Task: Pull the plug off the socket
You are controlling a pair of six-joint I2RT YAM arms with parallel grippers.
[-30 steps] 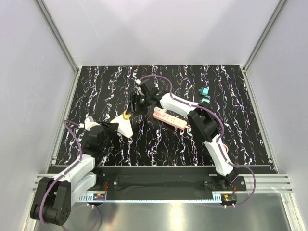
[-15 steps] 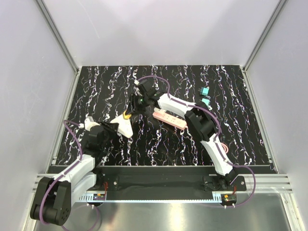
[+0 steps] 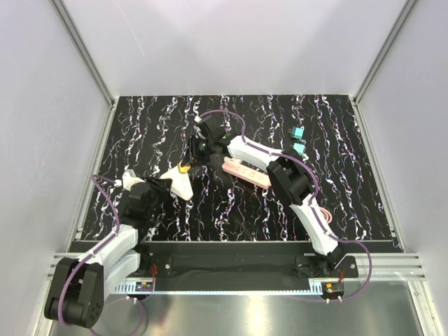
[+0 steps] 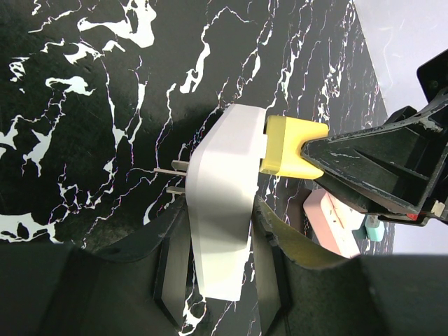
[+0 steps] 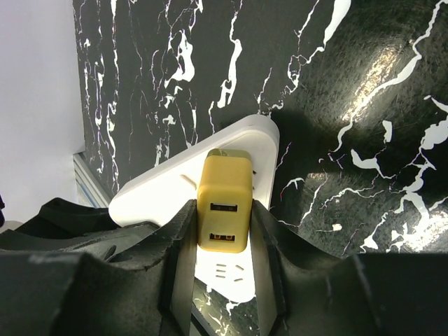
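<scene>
Currently the white socket (image 4: 222,196) is being clamped by the left gripper (image 4: 218,252), and the yellow USB plug (image 5: 224,199) seated in it is being pinched by the right gripper (image 5: 222,245).

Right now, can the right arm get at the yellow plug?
Looks like yes: the right gripper sits closed around the yellow plug, which is seated in the white socket, with nothing in between.
</scene>
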